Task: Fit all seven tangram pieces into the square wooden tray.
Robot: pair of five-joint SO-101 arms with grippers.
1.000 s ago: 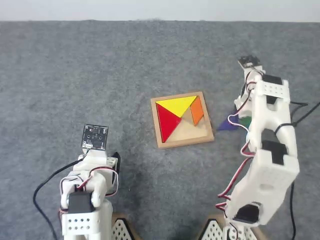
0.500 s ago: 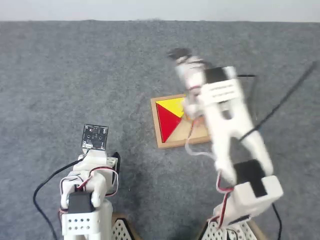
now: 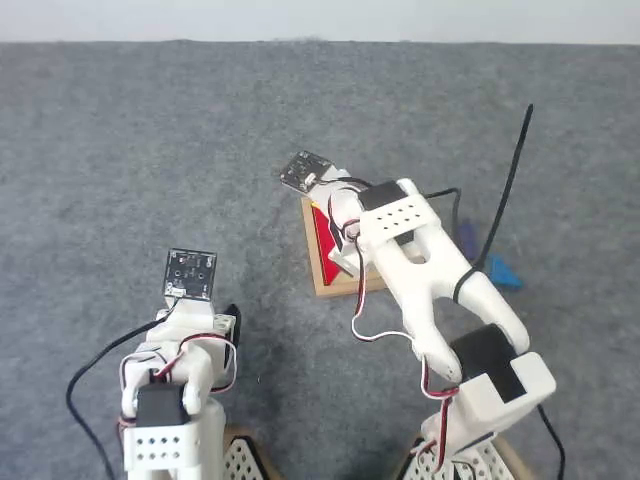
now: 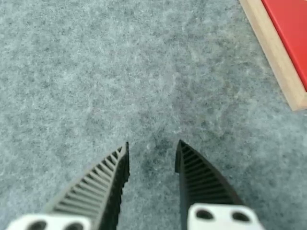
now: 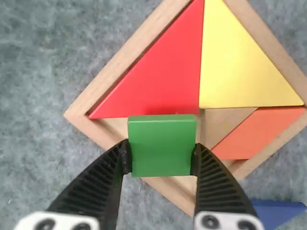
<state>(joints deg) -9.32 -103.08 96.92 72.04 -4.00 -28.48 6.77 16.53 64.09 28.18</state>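
The square wooden tray (image 5: 81,112) holds a red triangle (image 5: 163,81), a yellow triangle (image 5: 237,72) and an orange parallelogram (image 5: 259,132). My right gripper (image 5: 160,153) is shut on a green square (image 5: 162,151), held just over the tray's bare part beside the red triangle. From above, the right arm (image 3: 400,225) covers most of the tray (image 3: 322,282); a strip of the red triangle (image 3: 322,235) shows. My left gripper (image 4: 152,155) is open over bare carpet, short of the tray's corner (image 4: 278,62). Its arm (image 3: 185,350) sits at the front left.
A blue piece (image 3: 500,270) and a purple piece (image 3: 465,238) lie on the grey carpet to the right of the tray. The blue piece's tip (image 5: 278,211) appears beyond the tray's edge. Open carpet stretches to the left and behind the tray.
The right arm has swung from the right side of the table to above the tray, carrying the green square. The blue and purple pieces are now uncovered. The left arm has not moved.
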